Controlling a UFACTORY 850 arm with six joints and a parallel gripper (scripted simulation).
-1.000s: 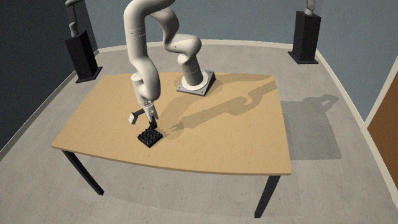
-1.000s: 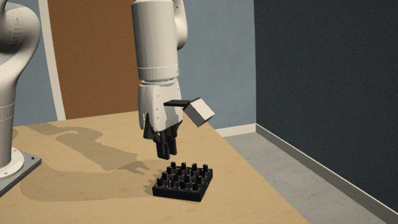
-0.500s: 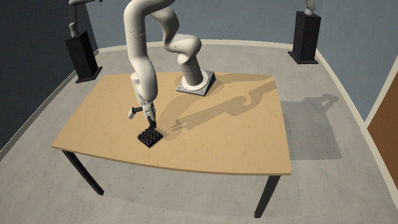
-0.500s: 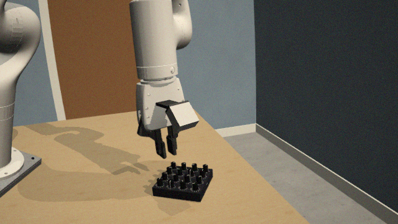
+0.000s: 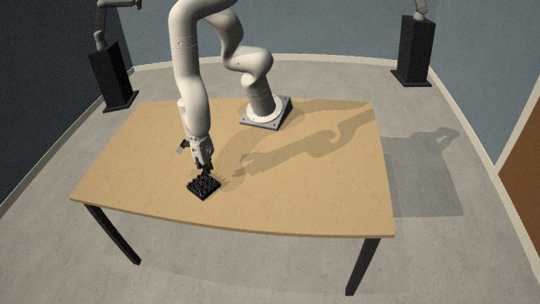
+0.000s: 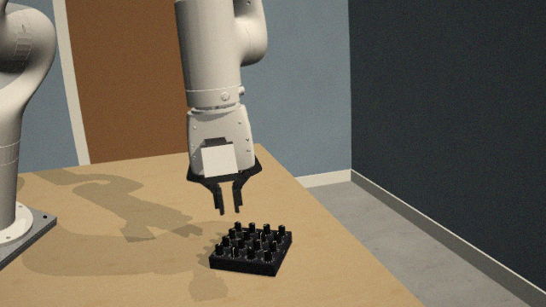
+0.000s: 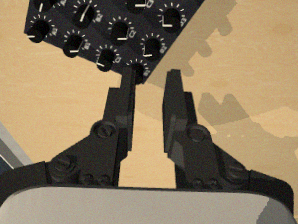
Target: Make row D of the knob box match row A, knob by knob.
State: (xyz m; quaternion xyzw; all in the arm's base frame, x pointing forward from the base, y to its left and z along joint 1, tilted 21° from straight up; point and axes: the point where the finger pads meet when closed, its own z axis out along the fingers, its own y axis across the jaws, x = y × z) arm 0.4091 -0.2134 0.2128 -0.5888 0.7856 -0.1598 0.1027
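Observation:
The black knob box [image 5: 203, 186] stands on its feet on the wooden table, with a grid of small black knobs with white lines. It also shows in the exterior view [image 6: 252, 249] and at the top of the wrist view [image 7: 123, 12], turned at an angle. My gripper [image 6: 228, 210] hangs above the table just beside the box's near corner, clear of the knobs. Its fingers stand a narrow gap apart with nothing between them. In the wrist view the gripper [image 7: 152, 79] has its left fingertip over the box's corner knob [image 7: 137, 70]. It touches no knob.
The arm's base plate [image 5: 266, 113] is bolted at the table's rear. Two dark pedestals [image 5: 111, 76] [image 5: 414, 51] stand on the floor beyond the table. The table edge lies a short way past the box in the exterior view.

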